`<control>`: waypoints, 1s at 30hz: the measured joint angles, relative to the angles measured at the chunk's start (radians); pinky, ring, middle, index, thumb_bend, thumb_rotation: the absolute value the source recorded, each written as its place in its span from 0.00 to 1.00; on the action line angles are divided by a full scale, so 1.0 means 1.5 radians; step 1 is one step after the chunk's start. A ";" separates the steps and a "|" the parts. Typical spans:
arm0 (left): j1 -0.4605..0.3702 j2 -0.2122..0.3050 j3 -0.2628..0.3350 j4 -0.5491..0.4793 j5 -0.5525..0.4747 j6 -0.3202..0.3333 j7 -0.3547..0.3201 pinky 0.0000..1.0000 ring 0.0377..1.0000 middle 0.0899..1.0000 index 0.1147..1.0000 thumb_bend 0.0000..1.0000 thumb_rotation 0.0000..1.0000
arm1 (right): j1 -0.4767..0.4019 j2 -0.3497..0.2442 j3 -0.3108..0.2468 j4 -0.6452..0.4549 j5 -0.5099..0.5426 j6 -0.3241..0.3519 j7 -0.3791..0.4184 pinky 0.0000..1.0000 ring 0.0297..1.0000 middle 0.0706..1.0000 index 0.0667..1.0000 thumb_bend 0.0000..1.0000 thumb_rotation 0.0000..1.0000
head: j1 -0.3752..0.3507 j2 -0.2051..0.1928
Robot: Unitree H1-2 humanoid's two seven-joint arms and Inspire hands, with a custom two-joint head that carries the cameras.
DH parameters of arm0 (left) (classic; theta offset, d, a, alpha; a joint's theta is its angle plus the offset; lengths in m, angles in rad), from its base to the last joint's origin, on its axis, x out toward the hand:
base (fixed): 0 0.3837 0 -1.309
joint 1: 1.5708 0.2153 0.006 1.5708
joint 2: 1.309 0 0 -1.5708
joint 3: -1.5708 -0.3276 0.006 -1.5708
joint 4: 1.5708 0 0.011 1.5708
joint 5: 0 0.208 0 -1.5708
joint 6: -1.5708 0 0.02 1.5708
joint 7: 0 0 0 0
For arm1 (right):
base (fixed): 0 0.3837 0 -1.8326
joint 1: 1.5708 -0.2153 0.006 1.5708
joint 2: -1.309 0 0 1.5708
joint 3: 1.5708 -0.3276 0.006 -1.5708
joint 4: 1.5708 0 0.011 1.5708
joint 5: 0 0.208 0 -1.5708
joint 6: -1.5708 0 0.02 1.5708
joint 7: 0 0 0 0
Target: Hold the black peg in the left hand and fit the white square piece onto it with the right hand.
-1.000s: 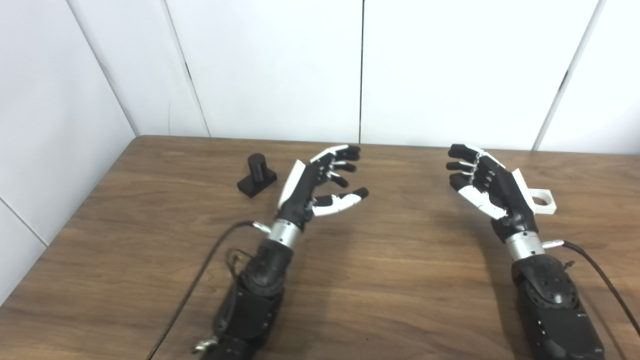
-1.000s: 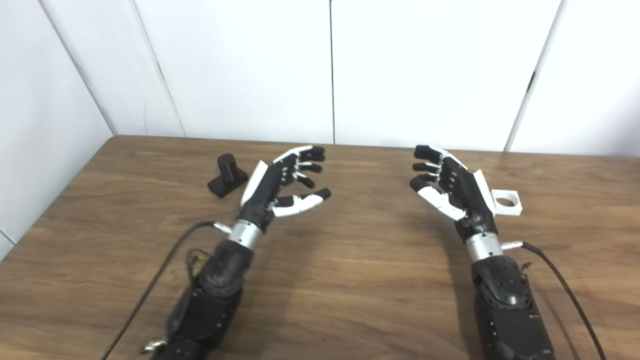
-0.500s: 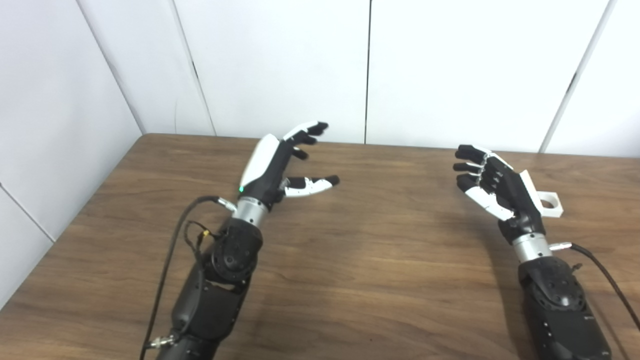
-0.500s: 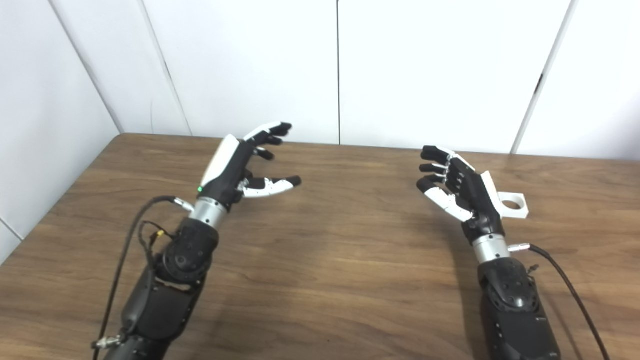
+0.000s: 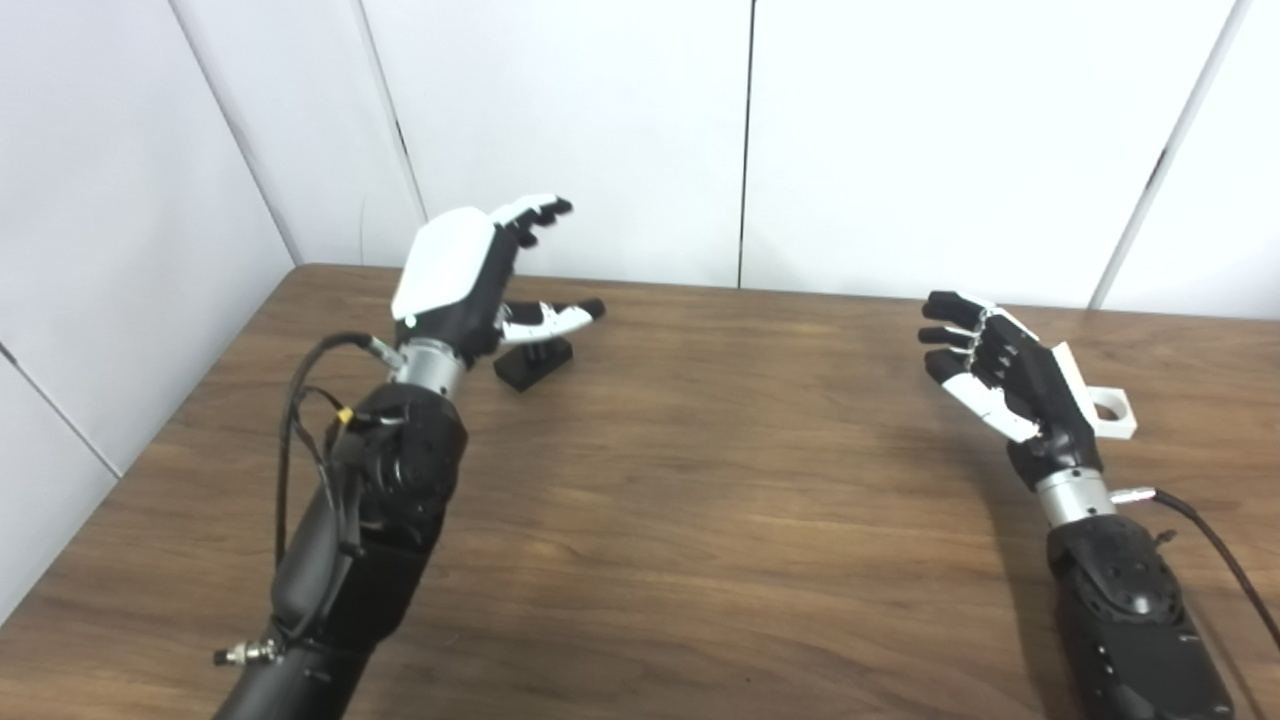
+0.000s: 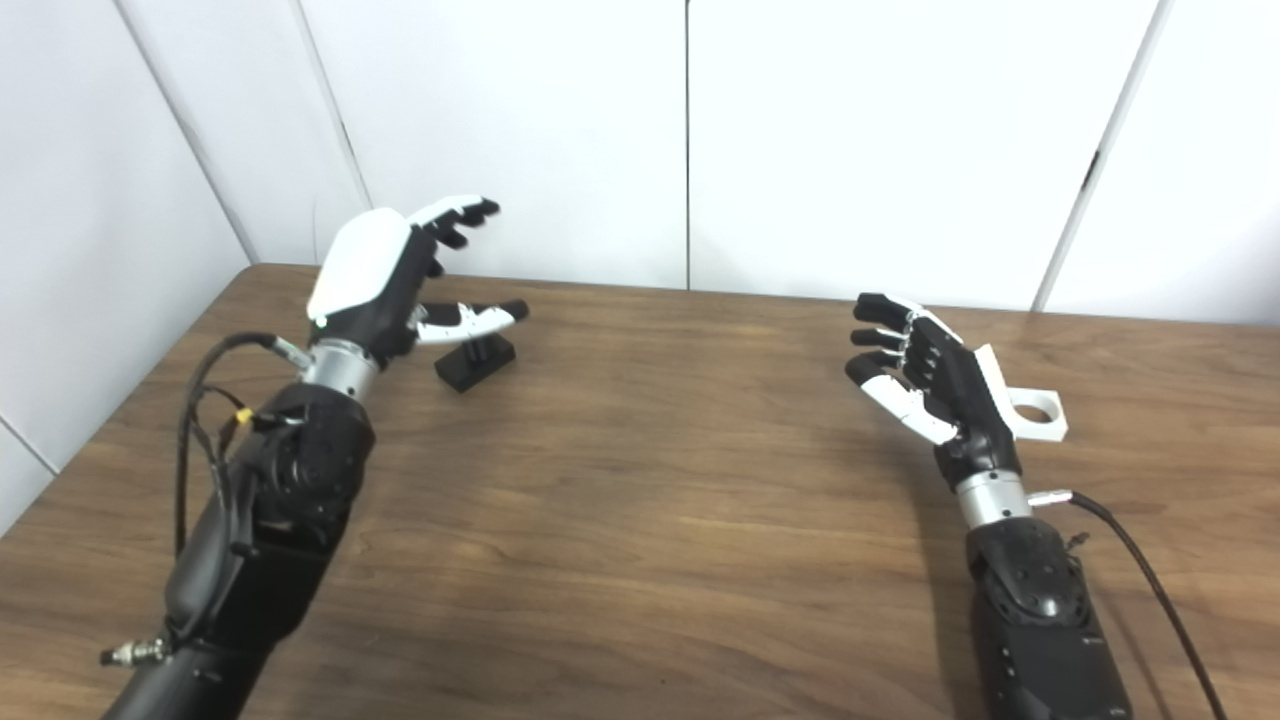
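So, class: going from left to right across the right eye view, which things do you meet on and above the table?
left hand → black peg → right hand → white square piece

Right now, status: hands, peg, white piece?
Left hand open above black peg, not gripping. Right hand open, empty. White square piece on table behind it. Nothing between.

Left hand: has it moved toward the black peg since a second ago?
Yes. The left hand has swung left and farther back, from right of the black peg to over it, open, not gripping.
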 measured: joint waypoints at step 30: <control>-0.053 0.040 -0.024 0.187 0.137 0.065 0.039 0.58 0.75 0.79 0.80 0.82 0.53 | -0.002 -0.002 0.000 0.004 0.007 0.000 0.001 0.64 0.72 0.76 0.74 0.86 0.56 | -0.005 0.005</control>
